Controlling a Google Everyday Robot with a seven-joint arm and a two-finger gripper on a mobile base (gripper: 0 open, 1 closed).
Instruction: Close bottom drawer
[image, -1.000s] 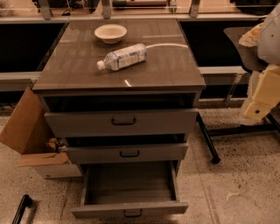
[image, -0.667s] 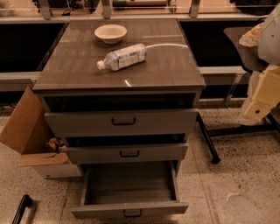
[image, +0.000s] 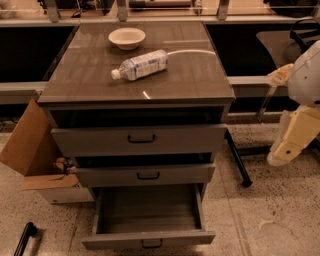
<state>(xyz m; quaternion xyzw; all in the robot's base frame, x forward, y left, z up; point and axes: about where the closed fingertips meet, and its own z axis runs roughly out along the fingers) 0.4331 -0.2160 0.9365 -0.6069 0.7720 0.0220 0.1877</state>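
Pulled well out at 6 o'clock of the view: bottom drawer (image: 148, 222), box bare as far as visible, slim front panel running 9-to-3 with small black handle (image: 151, 244) at mid-width. Hanging at 3 o'clock, well apart from the cabinet (image: 220, 107) and about level with the two upper drawers: hand (image: 294, 136), holding nothing; fully open. From the hand, look toward 8 o'clock for the front panel, lower and nearer the camera. Probably need to swing down and round to the panel's 6 o'clock face, then push toward 12, square to that long axis. Likely risk: off-centre contact and a skewed slide.
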